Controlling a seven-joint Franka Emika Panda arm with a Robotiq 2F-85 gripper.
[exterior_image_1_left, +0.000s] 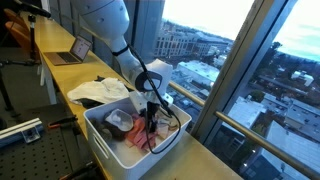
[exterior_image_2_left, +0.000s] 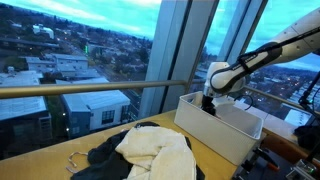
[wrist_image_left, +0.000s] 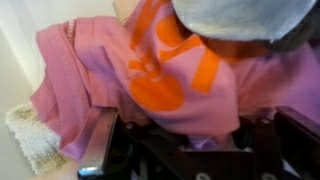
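The gripper (wrist_image_left: 195, 125) is seen lowered into a white bin (exterior_image_1_left: 100, 128), its fingers (wrist_image_left: 100, 135) set on either side of a bunched fold of pink garment (wrist_image_left: 150, 60). The fold fills the gap between the dark jaws in the wrist view. Whether the cloth is actually pinched or the jaws merely stand about it cannot be told. In both exterior views the gripper (exterior_image_1_left: 150, 118) (exterior_image_2_left: 210, 103) is shown pointing down inside the bin, hung from the white arm (exterior_image_1_left: 105, 20).

The pink garment is marked with a large orange print and lies inside the bin, directly under the gripper. In an exterior view it (exterior_image_1_left: 135, 142) is found toward the near side of the bin. A translucent plastic container (wrist_image_left: 240, 15) is laid over its far edge in the wrist view, and a pale, rough-textured piece (wrist_image_left: 35, 135) is seen at the lower left, just beside the pink fabric.

The bin (exterior_image_2_left: 230, 128) is placed on a long wooden counter (exterior_image_1_left: 60, 78) that runs along a wall of tall windows (exterior_image_2_left: 90, 50). Just beside the bin, a heap of clothes is spread on the counter: a cream cloth (exterior_image_2_left: 155, 150) on top and a dark garment (exterior_image_2_left: 105, 155) beneath it. Farther along the counter, well apart from the bin, an open laptop (exterior_image_1_left: 72, 52) is set.
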